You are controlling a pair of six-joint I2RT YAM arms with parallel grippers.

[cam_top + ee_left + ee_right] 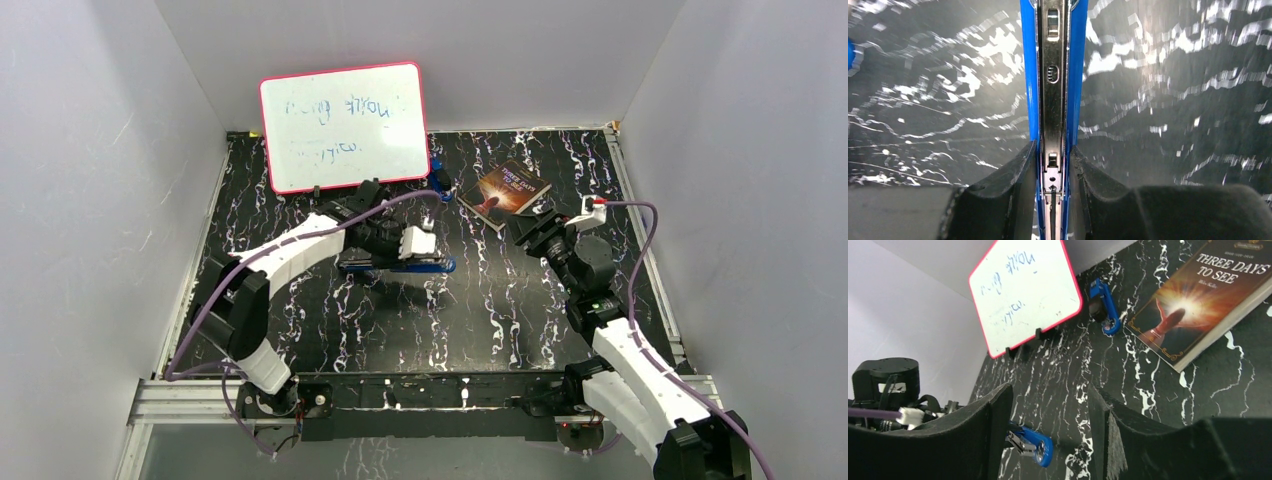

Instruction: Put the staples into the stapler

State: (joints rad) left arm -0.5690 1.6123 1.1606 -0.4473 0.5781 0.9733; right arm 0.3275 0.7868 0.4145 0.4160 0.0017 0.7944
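The stapler (1053,75) is judged rigid, fairly light and smooth-sided, best gripped across its flat blue flanks. It is held left of centre above the table (500,330), long axis crosswise, metal rail upward. The left gripper (1053,150) clamps its flanks near the middle; the right gripper (1050,390) stands wide apart, empty. The staples cannot be made out
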